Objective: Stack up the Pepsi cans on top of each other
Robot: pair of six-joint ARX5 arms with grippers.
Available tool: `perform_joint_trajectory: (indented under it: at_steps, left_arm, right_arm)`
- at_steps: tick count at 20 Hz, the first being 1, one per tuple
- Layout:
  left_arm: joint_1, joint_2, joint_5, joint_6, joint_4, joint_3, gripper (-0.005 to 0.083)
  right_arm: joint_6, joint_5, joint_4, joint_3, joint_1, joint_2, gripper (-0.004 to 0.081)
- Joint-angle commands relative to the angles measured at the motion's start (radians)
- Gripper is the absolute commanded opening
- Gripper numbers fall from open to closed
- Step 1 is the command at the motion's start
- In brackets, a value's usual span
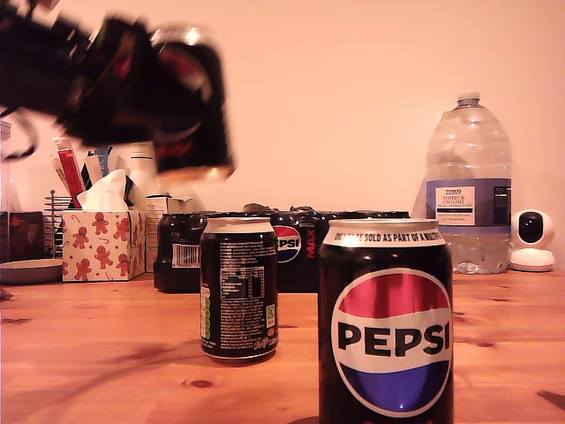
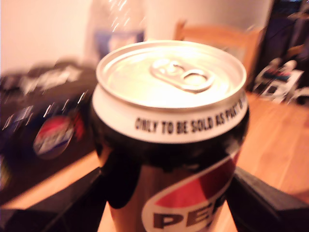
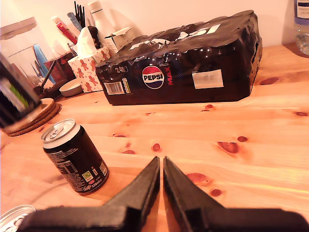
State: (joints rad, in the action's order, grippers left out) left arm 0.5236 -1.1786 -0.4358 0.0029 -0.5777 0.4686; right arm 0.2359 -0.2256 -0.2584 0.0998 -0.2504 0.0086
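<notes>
my first hand [image 2: 169, 193] pinching a pepsi can [image 2: 169, 130] reading "only to be sold"; my second hand [image 3: 161, 169] pressed together, empty

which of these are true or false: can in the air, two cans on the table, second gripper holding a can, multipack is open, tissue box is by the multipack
1. My first gripper holds a Pepsi can in the air. True.
2. Two Pepsi cans stand on the table. True: the near can and the middle can.
3. My second gripper holds a can. False: its fingers are shut on nothing.
4. The multipack is torn open. False: it looks wrapped.
5. A tissue box sits towards the exterior view's left of the multipack. True.
</notes>
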Motion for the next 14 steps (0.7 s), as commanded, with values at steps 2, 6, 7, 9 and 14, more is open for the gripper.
perform_joint_trajectory:
  at_steps: [2,6,7,9,14]
  left_arm:
    - [0.014,0.019,0.002,-0.003,-0.043,0.031,0.0427]
    - [0.023,-0.024,0.011,-0.002,-0.051,0.049,0.0427]
    - [0.023,-0.037,0.011,-0.002,-0.051,0.059,0.0427]
    - [0.023,-0.067,0.011,-0.001,-0.051,0.079,0.0427]
    - [0.029,-0.139,0.011,0.005,-0.058,0.097,0.0427]
  right_arm:
    - [0.0,0.0,0.006,0.007,-0.003,-0.005,-0.0011]
    - [0.0,0.0,0.006,0.007,-0.003,-0.005,-0.0011]
    - [0.0,0.0,0.006,0.007,-0.003,-0.005,-0.0011]
    - [0.0,0.0,0.006,0.007,-0.003,-0.005,-0.0011]
    - [0.0,0.0,0.006,0.007,-0.003,-0.005,-0.0011]
